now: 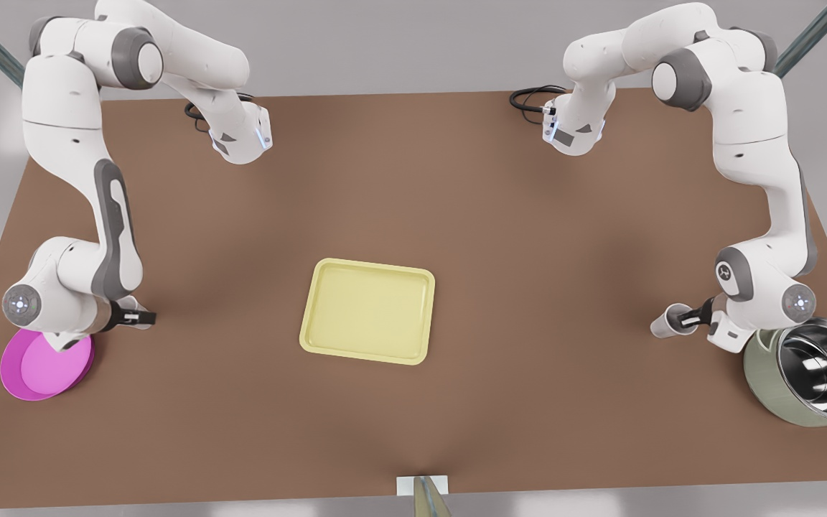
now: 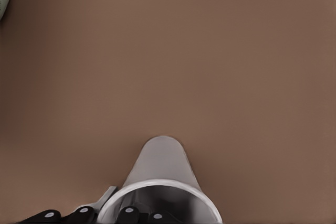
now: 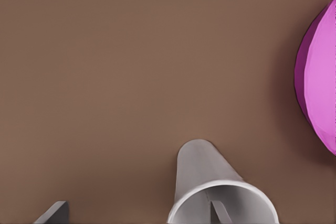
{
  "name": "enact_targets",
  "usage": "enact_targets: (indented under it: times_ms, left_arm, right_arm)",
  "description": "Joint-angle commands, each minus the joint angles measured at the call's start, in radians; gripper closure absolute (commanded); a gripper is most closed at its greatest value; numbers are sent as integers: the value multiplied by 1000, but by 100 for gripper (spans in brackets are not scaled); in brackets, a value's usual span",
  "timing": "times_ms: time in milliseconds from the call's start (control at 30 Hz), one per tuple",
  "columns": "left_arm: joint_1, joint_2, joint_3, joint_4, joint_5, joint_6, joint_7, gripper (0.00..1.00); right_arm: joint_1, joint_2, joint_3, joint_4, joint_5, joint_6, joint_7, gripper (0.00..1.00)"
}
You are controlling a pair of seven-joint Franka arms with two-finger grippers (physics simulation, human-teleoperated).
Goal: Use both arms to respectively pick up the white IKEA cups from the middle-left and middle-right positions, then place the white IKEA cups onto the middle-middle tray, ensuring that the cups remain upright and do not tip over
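- Left claw (image 1: 695, 314), beside the pot (image 1: 758, 370): looks pinched on the near rim of the pot-side cup (image 1: 666, 323), which stands upright.
- Right claw (image 1: 142, 317), by the pink bowl (image 1: 19, 373): spread wide, one finger inside the bowl-side cup (image 3: 202, 177), nothing gripped.
- Tray (image 1: 313, 337) lies inward from both, well apart, midway between them.
- Brown table (image 1: 413, 179), grey walls beyond.

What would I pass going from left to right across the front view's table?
magenta bowl → right gripper → yellow tray → white cup → left gripper → steel-lined pot
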State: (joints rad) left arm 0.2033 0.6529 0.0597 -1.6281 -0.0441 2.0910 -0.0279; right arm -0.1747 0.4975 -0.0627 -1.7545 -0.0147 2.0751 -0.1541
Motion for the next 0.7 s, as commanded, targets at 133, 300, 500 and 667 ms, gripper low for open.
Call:
enact_targets:
  times_ms: [133,300,500,667]
  left_arm:
    - [-60,-102,-3,2,-36,-35,-93,79]
    - [-137,-127,-265,143,-20,-267,-359,79]
    - [-582,50,-265,301,13,-74,-946,79]
    - [-689,175,-259,404,21,32,-1063,79]
  right_arm:
    - [-19,-4,0,-40,-2,49,-76,0]
    - [-17,-5,0,-71,-2,49,-76,0]
    - [-19,13,-2,-103,-1,94,-76,0]
    - [-22,15,-2,-103,-2,94,-108,31]
